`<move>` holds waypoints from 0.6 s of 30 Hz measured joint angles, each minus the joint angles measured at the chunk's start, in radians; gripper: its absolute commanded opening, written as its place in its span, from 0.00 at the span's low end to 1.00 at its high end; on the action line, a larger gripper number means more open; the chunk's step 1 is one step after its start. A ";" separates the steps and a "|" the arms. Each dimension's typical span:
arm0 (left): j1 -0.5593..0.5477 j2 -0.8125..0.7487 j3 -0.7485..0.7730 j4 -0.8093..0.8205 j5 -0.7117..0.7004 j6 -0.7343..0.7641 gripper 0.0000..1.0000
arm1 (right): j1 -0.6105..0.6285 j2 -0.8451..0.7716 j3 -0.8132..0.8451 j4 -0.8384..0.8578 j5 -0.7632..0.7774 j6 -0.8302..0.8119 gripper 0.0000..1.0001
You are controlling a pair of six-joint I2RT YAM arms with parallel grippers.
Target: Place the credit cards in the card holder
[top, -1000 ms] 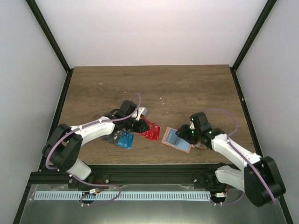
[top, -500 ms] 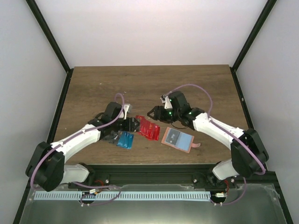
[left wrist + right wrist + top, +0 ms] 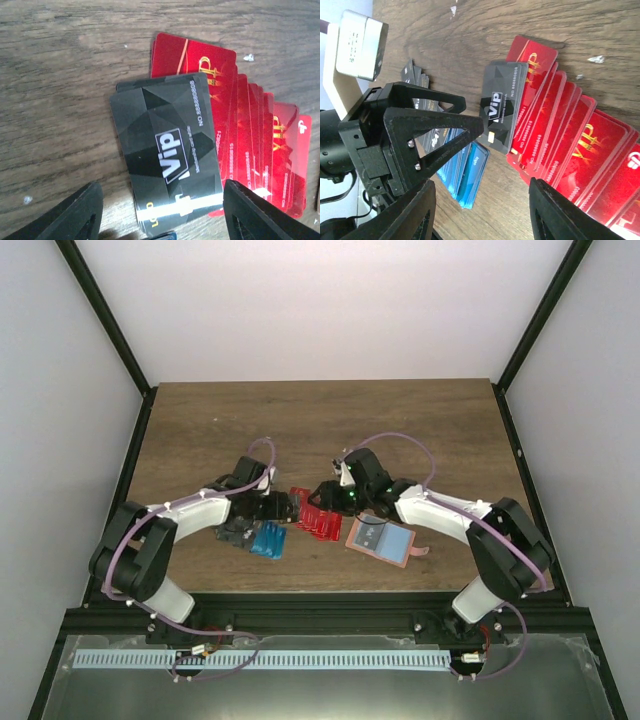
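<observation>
1. Cards of three colours and the card holder (image 3: 353,540) lie in the near half of the table (image 3: 320,420). They are well apart from its left, right and far edges and closer to the near one.
2. Both arms reach inward. The left gripper (image 3: 161,187) and right gripper (image 3: 481,182) stand tip to tip over the red cards (image 3: 318,520), near each other.
3. The left pincer is released. Its fingers (image 3: 75,215) are spread wide on either side of a black card (image 3: 167,160) that overlaps one end of the red fan.
4. The right pincer is also released, its fingers (image 3: 565,215) wide apart above the fan and holding nothing.
5. Blue cards (image 3: 268,540) and dark cards (image 3: 236,534) lie beside the fan on the left arm's side. The holder lies opened flat on the other side, with a grey-blue card (image 3: 380,536) on its face.
6. The holder shows in neither wrist view, and the frame edge cuts off the fan in the right one. From above, the grippers cover the black card. Whether the holder touches the fan cannot be told.
</observation>
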 measured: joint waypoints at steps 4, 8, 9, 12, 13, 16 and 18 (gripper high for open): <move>-0.001 0.042 0.047 -0.019 -0.014 0.003 0.78 | 0.000 -0.008 -0.022 0.006 0.035 -0.005 0.54; -0.007 0.062 0.089 -0.039 -0.035 0.000 0.81 | 0.000 -0.032 -0.053 -0.004 0.073 -0.014 0.54; -0.012 0.067 0.096 -0.042 -0.045 -0.002 0.81 | 0.000 -0.040 -0.058 -0.010 0.084 -0.017 0.55; -0.031 0.082 0.111 -0.055 -0.071 -0.006 0.81 | 0.000 -0.063 -0.068 -0.018 0.108 -0.027 0.55; -0.038 0.090 0.116 -0.061 -0.077 -0.008 0.81 | -0.001 -0.072 -0.075 -0.019 0.116 -0.031 0.55; -0.063 0.126 0.140 -0.085 -0.111 -0.018 0.81 | -0.008 -0.092 -0.095 -0.022 0.129 -0.039 0.55; -0.084 0.146 0.164 -0.099 -0.138 -0.028 0.81 | -0.013 -0.101 -0.113 -0.027 0.133 -0.045 0.55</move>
